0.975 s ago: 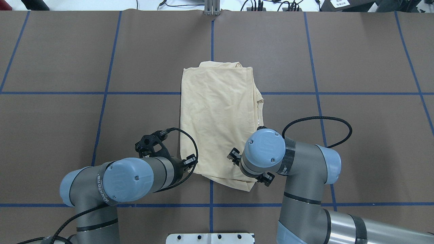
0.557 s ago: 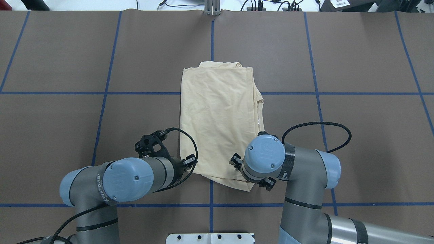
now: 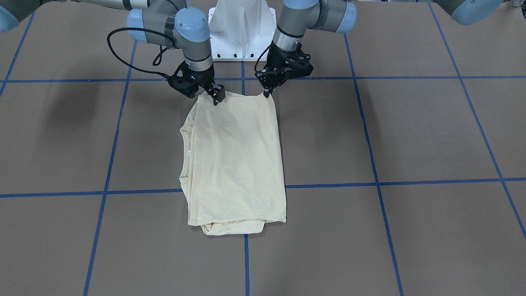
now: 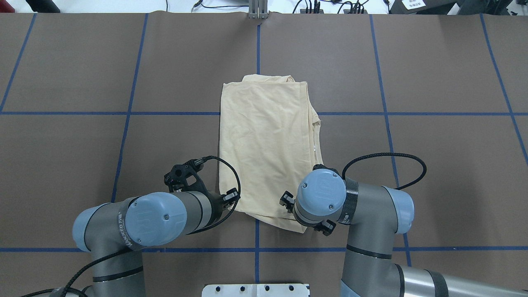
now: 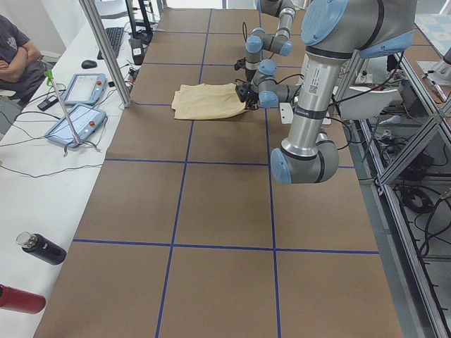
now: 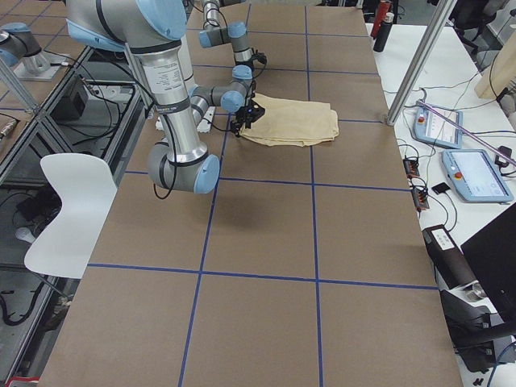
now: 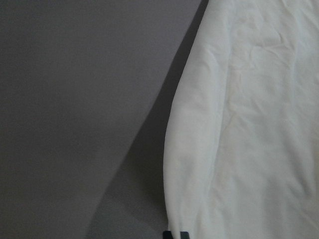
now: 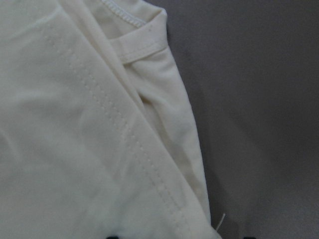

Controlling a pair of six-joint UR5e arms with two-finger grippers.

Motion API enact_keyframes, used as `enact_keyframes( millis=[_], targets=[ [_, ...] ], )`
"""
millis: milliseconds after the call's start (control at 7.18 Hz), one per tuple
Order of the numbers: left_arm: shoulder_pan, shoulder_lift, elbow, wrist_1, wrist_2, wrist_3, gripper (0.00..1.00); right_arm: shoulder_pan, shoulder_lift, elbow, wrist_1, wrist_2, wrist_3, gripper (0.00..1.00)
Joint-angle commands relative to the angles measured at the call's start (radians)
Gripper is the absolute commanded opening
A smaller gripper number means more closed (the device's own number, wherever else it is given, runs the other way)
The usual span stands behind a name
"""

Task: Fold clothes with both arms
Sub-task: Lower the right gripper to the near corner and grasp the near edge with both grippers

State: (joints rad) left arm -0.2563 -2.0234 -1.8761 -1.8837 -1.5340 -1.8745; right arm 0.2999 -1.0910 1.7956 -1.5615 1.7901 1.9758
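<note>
Since a second ago our right arm has drawn its wrist a little back toward the robot's base, over the near right corner of the T-shirt. Our left arm and the cloth lie as they did. We see the T-shirt folded into a long strip, flat in the middle of the tabletop, with its stacked edges and neckband along our right side. The right jaws look apart: two dark tips show well separated at the bottom of the right wrist view, straddling the corner. The left jaws sit at the near left corner, closed together on the cloth. We judge the knit thin, light and limp, its layers apt to slide and sag. We would hold both near corners through every layer and lift evenly.
</note>
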Motion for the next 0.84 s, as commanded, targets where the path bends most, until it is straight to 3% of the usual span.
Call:
enact_keyframes(
  millis=[0,279,418,696],
  targets=[
    [0.0,0.0,0.0,0.0,0.0,0.0,0.0,-0.001,-0.006,-0.001,0.0,0.0,-0.002,0.78],
    [0.0,0.0,0.002,0.0,0.0,0.0,0.0,0.007,-0.004,0.002,0.0,0.008,-0.005,0.38],
    [0.0,0.0,0.002,0.0,0.0,0.0,0.0,0.011,-0.006,0.011,0.0,0.011,-0.008,0.29],
    [0.0,0.0,0.003,0.0,0.0,0.0,0.0,0.025,-0.007,0.043,-0.024,0.026,-0.011,0.24]
  ],
)
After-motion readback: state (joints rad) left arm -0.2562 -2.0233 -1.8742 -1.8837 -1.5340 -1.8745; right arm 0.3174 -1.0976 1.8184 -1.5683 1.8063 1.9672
